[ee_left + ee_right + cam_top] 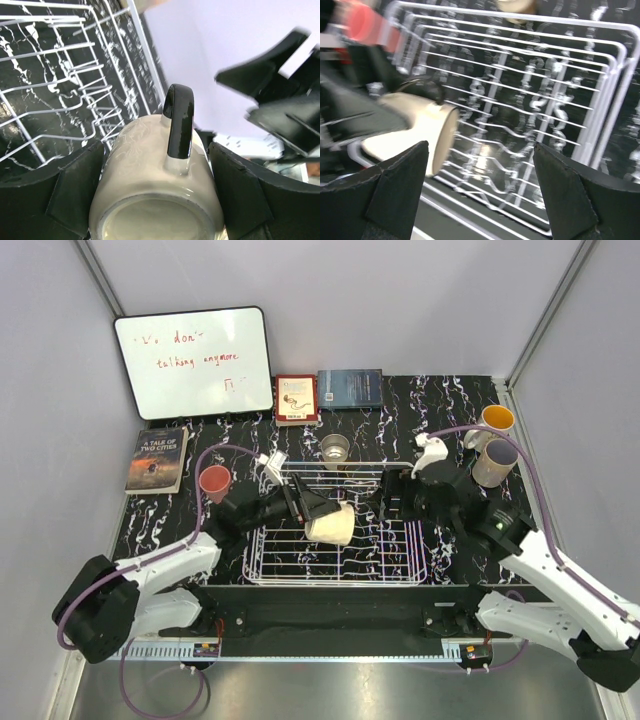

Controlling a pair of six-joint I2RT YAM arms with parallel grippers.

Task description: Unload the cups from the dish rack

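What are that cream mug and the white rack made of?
Cream mug: probably glazed ceramic; its body and black handle are glossy with sharp reflections. Dish rack: thin white wires, likely coated metal, though the look leaves it open.

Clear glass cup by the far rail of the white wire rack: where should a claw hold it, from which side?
Probably the round wall of the clear glass cup near its rim, from above: it stands upright, mouth up, no handle shows, and the white wire dish rack fences its near side.
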